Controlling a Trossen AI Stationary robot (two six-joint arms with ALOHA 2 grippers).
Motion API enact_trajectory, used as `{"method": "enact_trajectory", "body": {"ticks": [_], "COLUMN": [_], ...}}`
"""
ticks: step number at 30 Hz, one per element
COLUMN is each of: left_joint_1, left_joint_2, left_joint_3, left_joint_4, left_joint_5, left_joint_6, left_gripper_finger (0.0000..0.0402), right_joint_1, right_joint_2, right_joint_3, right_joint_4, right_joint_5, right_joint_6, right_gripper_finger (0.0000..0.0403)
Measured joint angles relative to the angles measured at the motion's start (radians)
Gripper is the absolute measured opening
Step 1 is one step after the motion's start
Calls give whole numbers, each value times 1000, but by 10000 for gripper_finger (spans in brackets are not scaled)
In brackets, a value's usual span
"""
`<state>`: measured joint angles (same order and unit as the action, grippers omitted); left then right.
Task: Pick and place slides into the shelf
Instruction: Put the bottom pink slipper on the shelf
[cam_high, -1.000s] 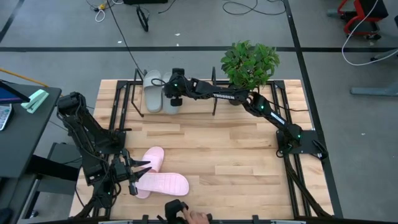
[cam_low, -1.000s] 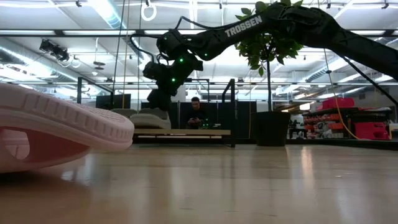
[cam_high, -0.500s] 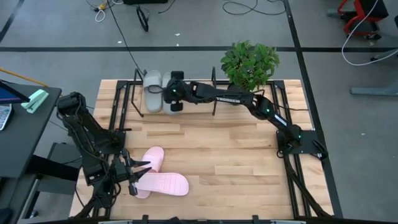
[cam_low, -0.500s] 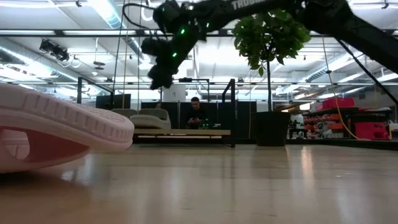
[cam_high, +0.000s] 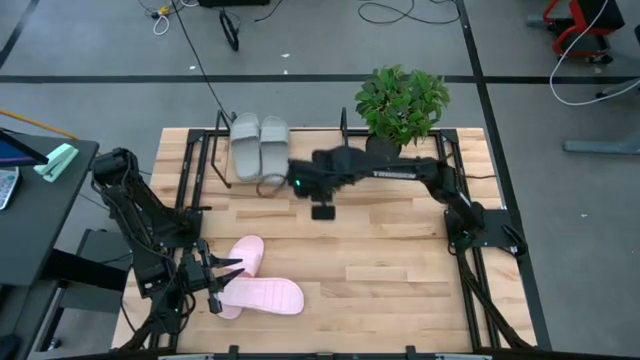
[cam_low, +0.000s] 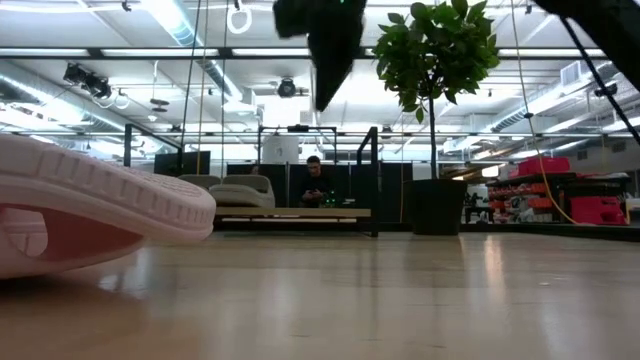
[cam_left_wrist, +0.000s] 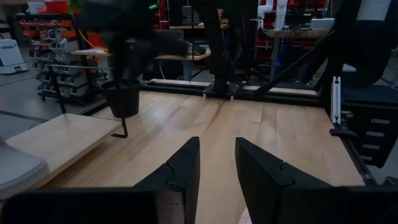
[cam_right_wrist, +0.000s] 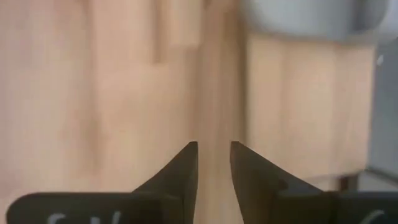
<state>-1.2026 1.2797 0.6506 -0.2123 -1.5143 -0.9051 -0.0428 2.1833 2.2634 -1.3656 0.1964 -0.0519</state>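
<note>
From above, your right tool hangs over bare surface, just off the front edge of the shelf. Two sage slides sit side by side on the shelf board, beyond that tool and toward the left arm's side. Your left tool waits at the near left corner, with two pink slides lying right at its tip; you cannot tell from here whether it touches them.

At surface height, the sole of a pink slide fills the near left. The shelf stands far back with both sage slides on it. A dark blurred arm hangs overhead, a potted plant stands back right, and a person sits beyond.

Through the left wrist, the left tool's fingers are spread a little, with nothing between them.

Through the right wrist, the right tool's fingers stand slightly parted and empty above wood, a grey-green slide ahead.
</note>
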Motion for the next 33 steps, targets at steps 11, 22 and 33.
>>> {"method": "enact_trajectory", "body": {"ticks": [11, 22, 33], "left_joint_1": [0, 49, 110], "left_joint_2": [0, 0, 1], "left_joint_3": [0, 0, 126], "left_joint_4": [2, 7, 26], "left_joint_5": [62, 381, 636], "left_joint_6": [-13, 11, 287], "left_gripper_finger": [107, 95, 29], "right_joint_1": [309, 583, 765], "right_joint_2": [-87, -51, -51], "right_joint_3": [-62, -65, -381], "right_joint_4": [-38, 2, 245], "right_joint_5": [17, 234, 500], "right_joint_6": [324, 787, 1208], "right_gripper_finger": [98, 98, 98]}}
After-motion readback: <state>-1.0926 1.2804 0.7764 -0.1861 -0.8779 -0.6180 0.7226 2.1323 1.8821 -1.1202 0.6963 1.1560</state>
